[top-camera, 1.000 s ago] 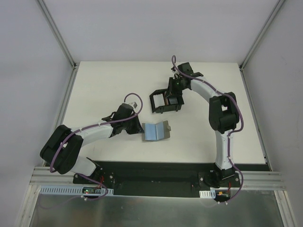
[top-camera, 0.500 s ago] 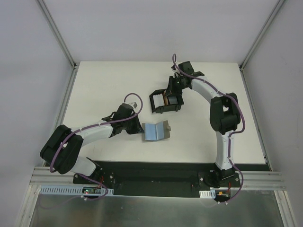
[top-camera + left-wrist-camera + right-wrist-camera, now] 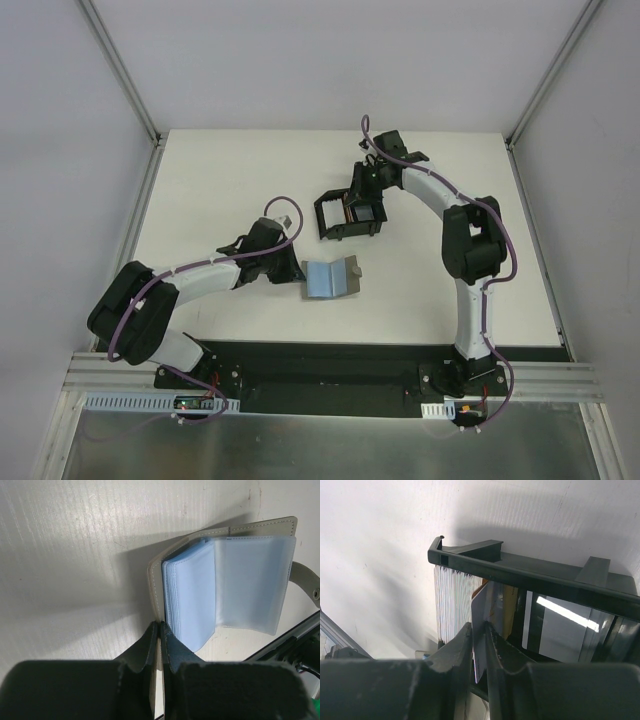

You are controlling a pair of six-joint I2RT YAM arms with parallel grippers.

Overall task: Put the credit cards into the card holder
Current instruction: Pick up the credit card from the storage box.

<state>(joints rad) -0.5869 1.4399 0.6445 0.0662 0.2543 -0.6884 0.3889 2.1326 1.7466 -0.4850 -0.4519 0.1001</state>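
Note:
The grey card holder (image 3: 328,277) lies open on the table, its pale blue sleeves (image 3: 190,600) fanned out and its tab (image 3: 306,580) at the right. My left gripper (image 3: 292,268) (image 3: 158,626) is shut on the holder's grey cover (image 3: 156,580) at its left edge. My right gripper (image 3: 365,197) (image 3: 479,627) is over the black tray (image 3: 340,232) and is shut on a pale credit card (image 3: 481,611) standing on edge. A stack of whitish cards (image 3: 451,602) and a gold-yellow card (image 3: 511,611) stand in the tray beside it.
The black tray's rim (image 3: 520,572) crosses just beyond my right fingers, with dividers and a glossy dark card (image 3: 560,630) behind. Grey enclosure walls and rails (image 3: 130,90) border the white table (image 3: 220,180). The arm bases sit on the black strip (image 3: 330,365) at the near edge.
My right gripper has shifted slightly toward the far side over the tray with the pale card. The left arm has barely moved and the card holder lies where it was.

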